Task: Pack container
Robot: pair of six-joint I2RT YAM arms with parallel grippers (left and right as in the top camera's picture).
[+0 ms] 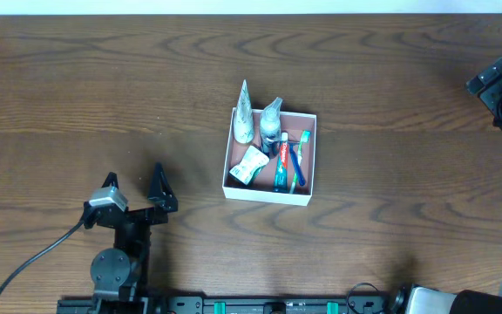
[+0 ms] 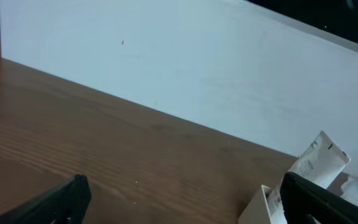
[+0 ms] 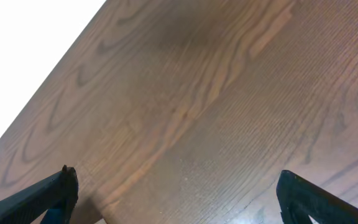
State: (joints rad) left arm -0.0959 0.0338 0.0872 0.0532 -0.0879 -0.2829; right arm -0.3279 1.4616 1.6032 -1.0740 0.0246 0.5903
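Note:
The container (image 1: 231, 187), a square shallow white-walled box with a reddish-brown floor, sits mid-table. Inside lie two white tubes (image 1: 244, 115), a small white packet (image 1: 249, 165), a toothpaste tube (image 1: 282, 161) and a toothbrush (image 1: 301, 159). My left gripper (image 1: 135, 186) is open and empty at the front left, well left of the box. In the left wrist view the box corner (image 2: 258, 205) and a white tube (image 2: 316, 163) show at the lower right, between wide-spread fingers (image 2: 182, 199). My right gripper (image 1: 500, 87) is at the far right edge; its wrist view shows open fingers (image 3: 176, 193) over bare wood.
The wooden table (image 1: 103, 96) spreads around the box. A black cable (image 1: 33, 262) runs from the left gripper toward the front left corner. A pale wall (image 2: 197, 68) stands beyond the table's far edge.

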